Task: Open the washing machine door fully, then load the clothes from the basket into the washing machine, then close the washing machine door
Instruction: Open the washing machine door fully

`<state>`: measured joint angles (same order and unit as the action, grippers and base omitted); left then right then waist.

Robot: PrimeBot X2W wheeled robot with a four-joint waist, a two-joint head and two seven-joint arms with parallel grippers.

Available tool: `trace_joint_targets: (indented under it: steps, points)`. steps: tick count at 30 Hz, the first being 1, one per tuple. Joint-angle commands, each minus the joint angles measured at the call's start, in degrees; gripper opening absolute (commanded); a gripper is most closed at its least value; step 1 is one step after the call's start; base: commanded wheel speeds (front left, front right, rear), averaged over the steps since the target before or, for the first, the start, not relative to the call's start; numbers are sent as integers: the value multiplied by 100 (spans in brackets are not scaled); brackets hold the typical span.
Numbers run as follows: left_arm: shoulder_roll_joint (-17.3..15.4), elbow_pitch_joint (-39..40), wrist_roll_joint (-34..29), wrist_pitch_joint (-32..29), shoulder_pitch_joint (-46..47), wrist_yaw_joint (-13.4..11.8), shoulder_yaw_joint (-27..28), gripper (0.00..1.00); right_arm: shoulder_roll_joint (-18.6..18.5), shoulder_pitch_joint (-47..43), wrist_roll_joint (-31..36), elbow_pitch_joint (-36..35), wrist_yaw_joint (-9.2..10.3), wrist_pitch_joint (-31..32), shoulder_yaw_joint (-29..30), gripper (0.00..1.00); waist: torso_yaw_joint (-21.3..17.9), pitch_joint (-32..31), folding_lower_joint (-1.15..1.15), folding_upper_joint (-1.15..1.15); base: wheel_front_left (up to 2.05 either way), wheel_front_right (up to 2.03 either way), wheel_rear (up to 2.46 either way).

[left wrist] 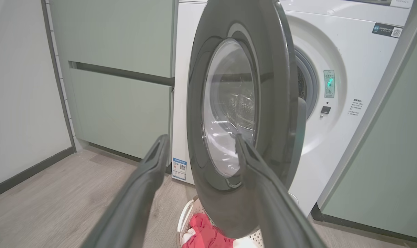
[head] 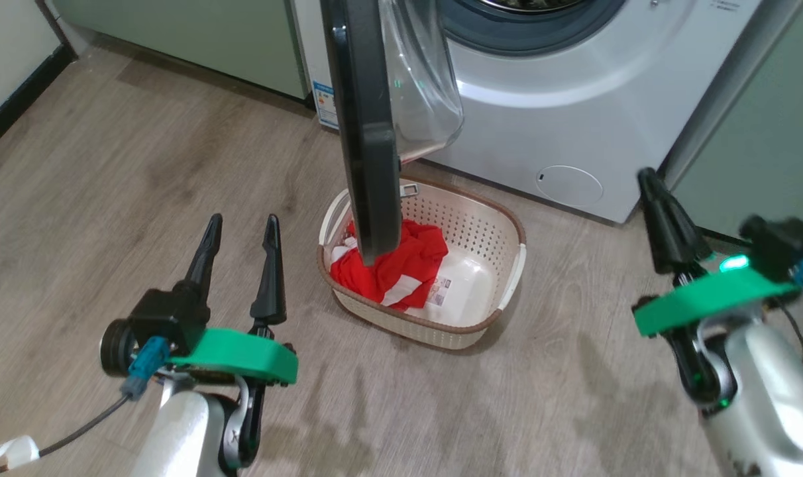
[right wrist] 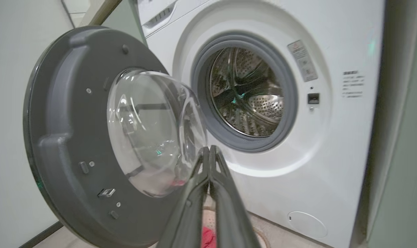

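The washing machine door (head: 368,132) stands swung out, edge-on in the head view, and covers the rear left corner of the basket (head: 487,228) on the floor (head: 110,165) and part of the red clothes (head: 408,262) lying inside it. The top of the washing machine (head: 574,119) is cut off. The left gripper (head: 244,220) hovers released and empty, while the right gripper (head: 646,175) is clenched on nothing.

Door: I see the washing machine door (head: 368,132) swung out edge-on, black rim, clear bulging glass.
Machine: white washing machine (head: 574,119) at 12 o'clock, drum mouth uncovered.
Basket: cream basket (head: 471,225) on the floor (head: 110,165), below the door.
Clothes: red, white-banded clothes (head: 401,265) heaped at the basket's 9 o'clock side.
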<state>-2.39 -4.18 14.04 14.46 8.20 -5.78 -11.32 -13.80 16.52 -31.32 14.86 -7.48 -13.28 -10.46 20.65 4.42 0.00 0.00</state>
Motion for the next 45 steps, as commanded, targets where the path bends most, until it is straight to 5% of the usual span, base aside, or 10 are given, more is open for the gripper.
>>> trace_joint_targets:
  steps: [1,6,12,13,14,15,45]
  points:
    - [-49,165,-60,54,279,17,193,100,102,-71,243,-330,-1,-73,76,0,-24,-1,0,0,0,0,0]
    - [-49,141,-176,54,297,76,199,100,721,-729,946,-1088,-1,-120,672,0,-125,60,0,0,0,0,0]
    - [-49,97,-148,54,368,69,151,100,967,-1095,1664,-1368,-1,-79,776,0,-193,159,0,0,0,0,0]
    - [-49,71,-126,54,369,74,136,100,995,-1115,1750,-1393,-1,-83,823,33,-197,168,0,0,0,0,0]
    - [-49,48,-96,54,370,79,126,100,1011,-1123,1912,-1441,-1,-95,845,85,-199,180,0,0,0,0,0]
    - [-49,20,-58,54,367,84,118,100,1025,-1138,2022,-1471,-1,-103,842,100,-197,190,0,0,0,0,0]
    - [-49,-251,78,54,325,70,-67,100,1092,-1119,1909,-1461,-1,34,895,100,-199,197,0,0,0,0,0]
